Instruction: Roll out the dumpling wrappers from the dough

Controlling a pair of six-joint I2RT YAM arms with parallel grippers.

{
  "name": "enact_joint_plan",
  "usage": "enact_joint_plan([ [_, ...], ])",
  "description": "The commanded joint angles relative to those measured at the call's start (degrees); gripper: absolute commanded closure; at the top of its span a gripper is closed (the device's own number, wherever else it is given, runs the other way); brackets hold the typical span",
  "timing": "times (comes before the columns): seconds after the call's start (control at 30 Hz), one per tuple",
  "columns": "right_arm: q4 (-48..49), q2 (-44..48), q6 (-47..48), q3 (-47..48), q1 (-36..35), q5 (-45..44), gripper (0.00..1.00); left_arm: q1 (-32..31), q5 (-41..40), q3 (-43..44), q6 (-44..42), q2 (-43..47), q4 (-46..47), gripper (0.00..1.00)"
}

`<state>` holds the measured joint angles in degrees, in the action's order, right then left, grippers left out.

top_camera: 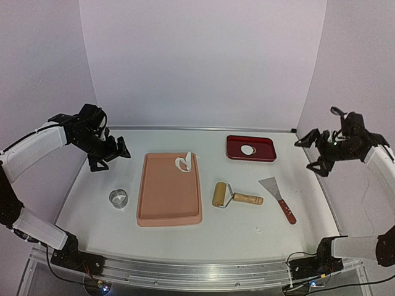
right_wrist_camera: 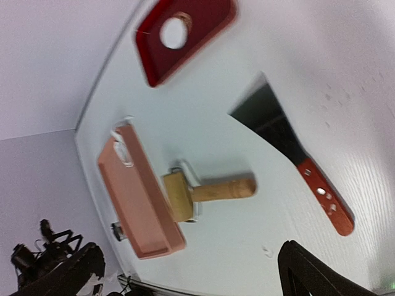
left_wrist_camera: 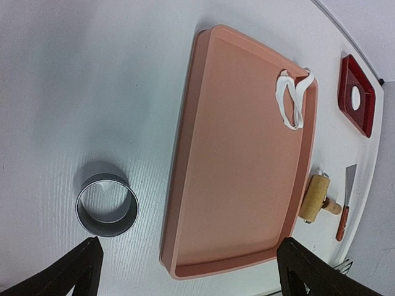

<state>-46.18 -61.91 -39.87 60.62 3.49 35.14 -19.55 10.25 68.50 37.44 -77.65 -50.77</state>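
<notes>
Surface: white table (top_camera: 92,209), plain pale walls (top_camera: 203,61) all round.
Dough (top_camera: 184,163): ragged strip sat at the pink tray (top_camera: 166,197)'s 1 o'clock corner.
Wrapper (top_camera: 247,150): lay in the red tray (top_camera: 265,152), table's 1 o'clock.
Jaws: left gripper (top_camera: 111,153) and right gripper (top_camera: 311,151) both gaped wide, holding nothing.

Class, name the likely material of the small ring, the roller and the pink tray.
The ring looks like shiny metal, its wall reflective. The roller: unpainted wood, tan and matte. The pink tray: probably plastic or silicone, smooth, dull sheen.

You have no legible text, label, brand, number or sign in any view. The pink tray (top_camera: 166,197), red tray (top_camera: 266,149), rolling pin (top_camera: 234,196), scraper (top_camera: 279,198) and metal ring (top_camera: 118,198) show plain, unmarked surfaces.
</notes>
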Motion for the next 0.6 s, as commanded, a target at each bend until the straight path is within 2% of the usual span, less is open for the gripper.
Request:
enact_joint_plan([
  [0.0, 0.7, -0.4, -0.1, 14.9, -0.1, 5.4, 0.02, 0.3, -2.4, 6.6, -1.8, 1.5, -2.0, 0.00],
  [0.1, 0.7, -0.6, -1.5, 21.8, -0.1, 4.8, 0.02, 0.3, -4.0, 9.4, -2.9, 2.3, -3.7, 0.00],
  [0.23, 1.4, -0.5, -4.1, 25.7, -0.1, 2.8, 0.02, 0.3, -6.3, 13.1, -4.7, 3.4, -5.3, 0.00],
  [0.57, 4.9, -1.3, -6.2, 21.9, -0.1, 5.2, 0.02, 0.3, -9.3, 15.7, -7.1, 4.6, -4.6, 0.00],
])
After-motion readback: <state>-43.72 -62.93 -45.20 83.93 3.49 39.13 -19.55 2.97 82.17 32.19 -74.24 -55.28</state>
